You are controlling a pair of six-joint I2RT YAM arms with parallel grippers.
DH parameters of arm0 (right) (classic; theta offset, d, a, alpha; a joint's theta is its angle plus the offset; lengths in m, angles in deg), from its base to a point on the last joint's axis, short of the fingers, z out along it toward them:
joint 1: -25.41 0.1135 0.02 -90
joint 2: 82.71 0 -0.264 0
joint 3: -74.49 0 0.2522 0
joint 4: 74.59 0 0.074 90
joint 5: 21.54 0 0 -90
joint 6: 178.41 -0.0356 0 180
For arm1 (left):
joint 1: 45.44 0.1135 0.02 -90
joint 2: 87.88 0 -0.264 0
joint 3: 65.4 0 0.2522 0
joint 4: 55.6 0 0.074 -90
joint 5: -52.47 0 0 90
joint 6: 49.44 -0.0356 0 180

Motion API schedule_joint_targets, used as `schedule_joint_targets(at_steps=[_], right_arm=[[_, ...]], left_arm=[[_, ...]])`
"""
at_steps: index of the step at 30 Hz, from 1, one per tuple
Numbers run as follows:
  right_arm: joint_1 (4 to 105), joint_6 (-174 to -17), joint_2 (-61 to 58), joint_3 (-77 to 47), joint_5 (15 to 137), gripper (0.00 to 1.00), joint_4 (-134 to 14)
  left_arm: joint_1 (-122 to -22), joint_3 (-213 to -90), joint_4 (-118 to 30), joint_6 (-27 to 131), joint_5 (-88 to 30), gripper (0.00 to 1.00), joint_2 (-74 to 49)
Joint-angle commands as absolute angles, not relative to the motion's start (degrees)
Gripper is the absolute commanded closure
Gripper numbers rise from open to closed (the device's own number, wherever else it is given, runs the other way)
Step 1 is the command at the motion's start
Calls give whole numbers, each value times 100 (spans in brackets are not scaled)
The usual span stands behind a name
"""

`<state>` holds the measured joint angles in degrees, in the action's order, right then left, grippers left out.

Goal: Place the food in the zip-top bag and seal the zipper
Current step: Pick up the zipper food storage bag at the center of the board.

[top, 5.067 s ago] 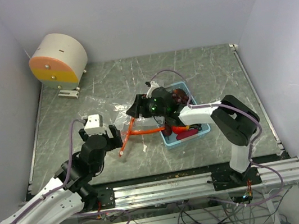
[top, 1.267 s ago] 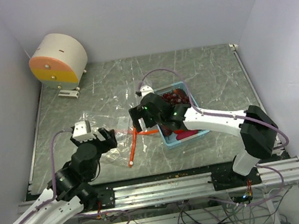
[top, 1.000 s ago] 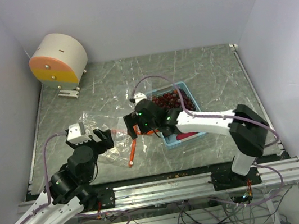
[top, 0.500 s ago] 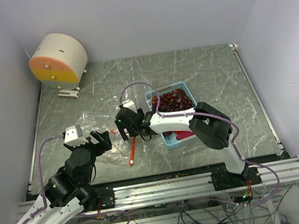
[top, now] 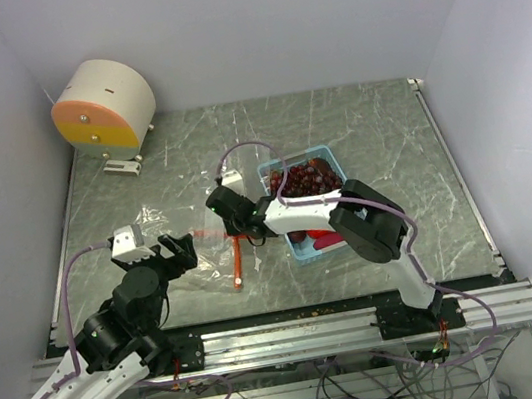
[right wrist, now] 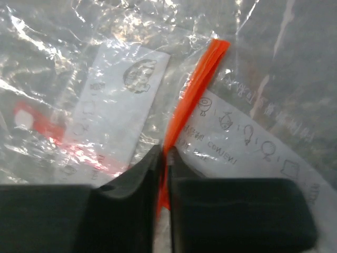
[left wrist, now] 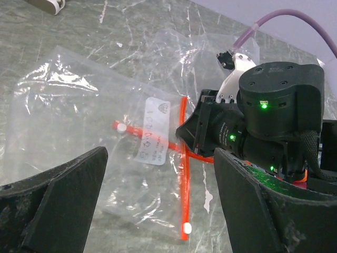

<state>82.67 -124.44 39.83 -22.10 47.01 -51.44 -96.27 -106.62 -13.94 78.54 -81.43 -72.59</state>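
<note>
R end effector [right wrist: 163, 158] clenched on zipper [right wrist: 196, 79], mid-strip | L end effector [left wrist: 158, 158] released, bag [left wrist: 68, 116] just below/ahead | food [top: 303, 178] unbagged, behind R wrist | tip: pinch 1 lip only, lift slow, L takes opp. lip

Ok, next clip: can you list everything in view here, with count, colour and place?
zip-top bags: two, overlapping, clear, lying on the table left of the tray
zippers: two, orange-red, crossing each other, one along each bag's mouth
tray: one, light blue, mid-table
food: dark red berry clusters, count unclear, in the tray, with brighter red pieces at its near end
drum-shaped device: one, cream with an orange and yellow face, far left corner
table: one, grey-green, marbled
cables: two, purple, one along each arm
left gripper: one, black, open, at the bags' near left side
right gripper: one, black, shut on one zipper
</note>
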Motion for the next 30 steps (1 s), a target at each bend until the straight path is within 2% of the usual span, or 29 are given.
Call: schedule_joint_targets(at_steps=[1, 5, 11, 13, 14, 18, 30], right_arm=[[8260, -12600, 4311, -2011, 4517, 100, -4953], [8254, -12555, 4057, -1892, 4237, 100, -4986], [8255, -12292, 2920, -1351, 3834, 100, -5328], [8254, -12238, 2542, -1239, 3744, 100, -5335], [8261, -12214, 2384, -1187, 3715, 100, -5354], [8260, -12162, 1902, -1052, 3753, 100, -5459], [8281, -12382, 1275, -865, 4366, 100, -6165]], left_arm=[[-9654, -10617, -1344, 7854, -8140, 7, -7340], [-9655, -10605, -1385, 7821, -8089, 7, -7294], [-9653, -10585, -1577, 7686, -7962, 7, -7000], [-9652, -10587, -1680, 7626, -7898, 2, -6820], [-9652, -10583, -1744, 7587, -7847, 5, -6732], [-9658, -10401, -2402, 7195, -7331, 7, -6466], [-9651, -9686, -4971, 6890, -6589, 2, -5987]])
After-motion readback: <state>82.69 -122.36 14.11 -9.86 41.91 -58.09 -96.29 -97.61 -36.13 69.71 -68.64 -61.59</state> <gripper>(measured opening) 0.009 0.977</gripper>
